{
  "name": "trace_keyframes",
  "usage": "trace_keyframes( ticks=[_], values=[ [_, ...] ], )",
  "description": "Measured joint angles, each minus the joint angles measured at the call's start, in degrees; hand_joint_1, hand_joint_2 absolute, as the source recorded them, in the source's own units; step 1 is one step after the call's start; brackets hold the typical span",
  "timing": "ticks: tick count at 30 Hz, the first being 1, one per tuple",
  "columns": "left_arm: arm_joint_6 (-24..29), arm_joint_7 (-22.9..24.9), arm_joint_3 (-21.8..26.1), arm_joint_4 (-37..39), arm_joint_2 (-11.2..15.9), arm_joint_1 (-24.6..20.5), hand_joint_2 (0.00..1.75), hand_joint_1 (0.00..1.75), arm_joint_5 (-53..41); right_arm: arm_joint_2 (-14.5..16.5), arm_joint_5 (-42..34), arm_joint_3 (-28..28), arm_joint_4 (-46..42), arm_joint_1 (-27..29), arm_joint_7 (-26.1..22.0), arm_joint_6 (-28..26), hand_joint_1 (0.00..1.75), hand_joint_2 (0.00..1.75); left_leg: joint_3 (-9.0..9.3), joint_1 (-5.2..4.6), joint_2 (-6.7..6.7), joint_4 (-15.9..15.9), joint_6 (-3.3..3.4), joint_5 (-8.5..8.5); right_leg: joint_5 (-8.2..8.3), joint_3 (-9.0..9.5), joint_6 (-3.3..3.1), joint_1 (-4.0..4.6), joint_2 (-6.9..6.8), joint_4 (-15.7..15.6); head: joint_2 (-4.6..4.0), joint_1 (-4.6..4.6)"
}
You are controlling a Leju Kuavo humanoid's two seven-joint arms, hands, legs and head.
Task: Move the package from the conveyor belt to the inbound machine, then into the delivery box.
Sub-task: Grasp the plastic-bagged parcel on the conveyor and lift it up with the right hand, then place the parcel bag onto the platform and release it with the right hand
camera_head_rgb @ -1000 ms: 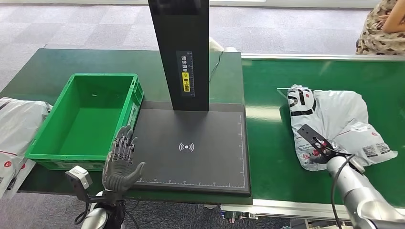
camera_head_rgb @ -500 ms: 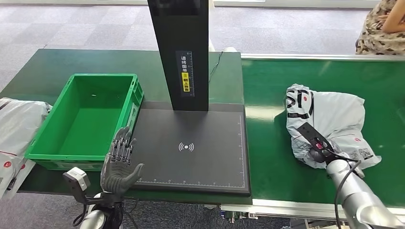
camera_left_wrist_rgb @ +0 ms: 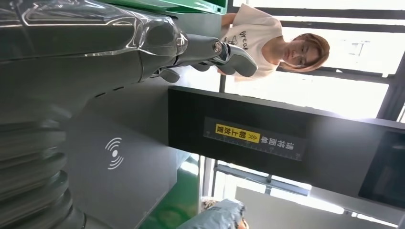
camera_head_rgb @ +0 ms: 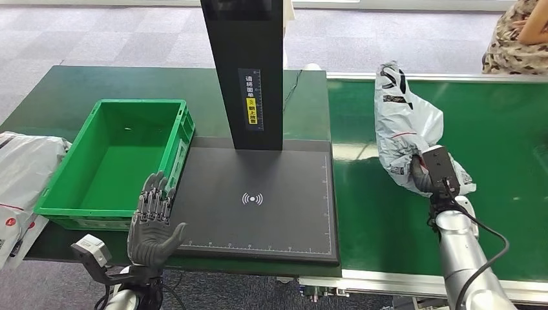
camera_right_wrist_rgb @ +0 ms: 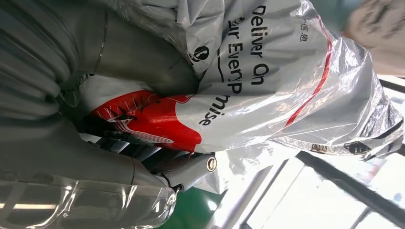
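The package (camera_head_rgb: pixel 404 132) is a silvery-grey plastic mailer with black lettering; up close the words "Deliver On" and part of "Promise" read across it (camera_right_wrist_rgb: pixel 267 81), beside a red patch with white script I can't make out. The right hand (camera_head_rgb: pixel 423 174) grips its lower end, fingers wrapped into the crumpled plastic, and holds it raised above the green conveyor belt (camera_head_rgb: pixel 504 142), the bag standing tall over the hand near the belt's left edge.

The inbound machine (camera_head_rgb: pixel 258 194) sits left of the belt: a dark flat pad printed with a white wireless symbol and ruler marks along its edges, and a black upright column carrying a label with white Chinese characters and a yellow strip, too small for me to read.

The left hand (camera_head_rgb: pixel 152 223) hovers at the pad's near left corner, fingers spread and upright, holding nothing, just beside the green delivery box (camera_head_rgb: pixel 64 213). Another grey mailer (camera_head_rgb: pixel 22 174) lies left of that box.
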Motion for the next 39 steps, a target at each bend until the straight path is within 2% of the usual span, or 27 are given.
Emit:
trace_keyframes(
  ticks=[5,9,13,21,31,39],
  values=[
    [2.64,-1.55,0.01,0.0,-0.05,-1.68,1.75,0.0,-1.08,1.7,2.17,6.43,-13.7,3.94,-1.8,2.75,1.75,1.75,0.02,0.01,0.03,-0.01,-0.01,0.0,0.0,-0.01,-0.01,0.01,0.03,0.01,0.0,0.0],
    [7.1,-2.98,0.0,0.0,-0.2,-3.76,1.75,0.0,-3.44,2.19,6.88,16.03,-22.39,5.76,-1.43,4.26,1.75,1.75,0.03,0.02,0.06,-0.02,-0.04,0.03,0.0,-0.02,-0.01,0.03,0.04,0.03,0.0,-0.02],
    [9.04,-3.22,-0.32,0.0,-0.29,-5.3,1.75,0.0,-3.86,2.81,9.02,25.71,-26.44,5.76,0.38,6.51,1.75,1.75,0.02,0.03,0.07,-0.02,-0.05,0.04,0.0,-0.01,-0.01,0.04,0.05,0.04,0.0,-0.01],
    [10.17,-2.79,-0.93,0.0,-0.29,-7.11,1.75,0.0,-2.94,5.45,7.25,39.58,-23.1,0.92,5.73,13.27,1.75,1.75,0.06,0.02,0.14,-0.02,-0.06,0.04,0.02,-0.02,-0.04,0.04,0.13,0.03,0.0,-0.01],
    [9.69,-1.14,-1.11,0.03,-0.26,-7.88,1.75,0.0,-2.25,7.48,4.08,50.24,-12.39,-4.09,11.97,23.35,1.75,1.75,0.07,0.02,0.12,-0.02,-0.06,0.04,0.02,-0.01,-0.04,0.04,0.11,0.02,0.0,-0.02],
    [9.31,-0.91,-2.1,1.04,-0.19,-9.32,1.75,0.0,-1.62,6.51,-2.57,54.96,-11.81,-5.16,9.88,27.98,1.75,1.75,0.07,0.02,0.13,0.0,-0.06,0.04,0.03,-0.02,-0.04,0.03,0.12,0.01,0.0,-0.01]
  ],
)
